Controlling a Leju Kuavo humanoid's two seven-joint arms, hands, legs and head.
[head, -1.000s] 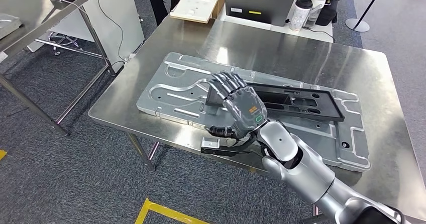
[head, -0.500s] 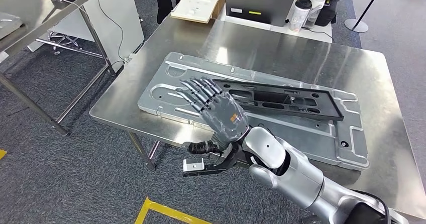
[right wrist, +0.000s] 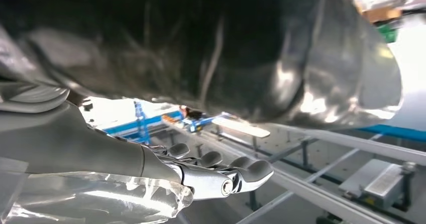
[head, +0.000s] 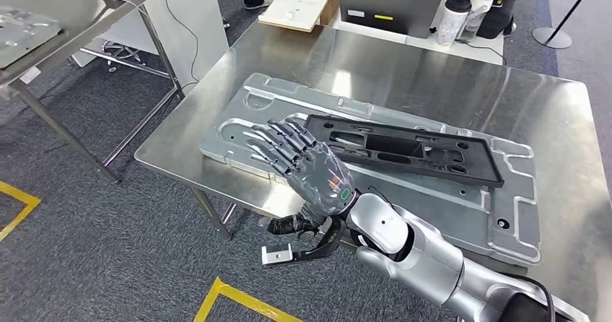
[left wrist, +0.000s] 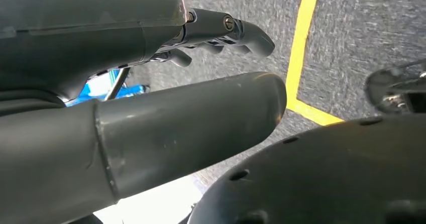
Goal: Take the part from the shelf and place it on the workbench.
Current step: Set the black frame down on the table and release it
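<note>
Item: 1 black part, lying flat on the grey metal plate that rests on our workbench. Our right hand hovers at the part's near-left end, fingers spread, holding nothing. Our left hand hangs above the carpet; it is empty.

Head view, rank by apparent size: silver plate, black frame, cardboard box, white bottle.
1. silver plate
2. black frame
3. cardboard box, which is farther from the camera, so its true size is unsure
4. white bottle, also far back
</note>
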